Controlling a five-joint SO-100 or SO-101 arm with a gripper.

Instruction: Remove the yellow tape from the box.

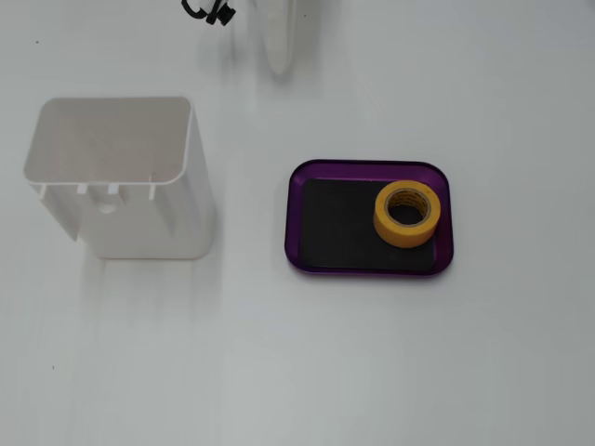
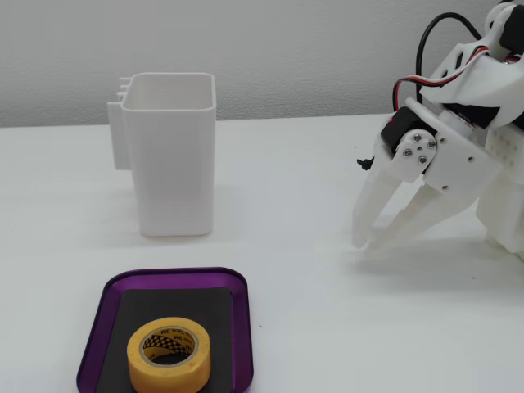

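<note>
Nothing of the task is done: the yellow tape [image 1: 405,215] lies flat inside the box [image 1: 297,218], at the right end of its black floor in the top-down fixed view. The hand [image 2: 370,244], right of frame in the side fixed view, rests tip-down on the tabletop [image 2: 311,327], well apart from the box. Its fingers are nearly together and grasp nothing; approach, grasp and lift-out all remain.

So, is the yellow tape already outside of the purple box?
No, in the fixed view from above the yellow tape lies flat on the black bottom inside the box, near its right end.
</note>
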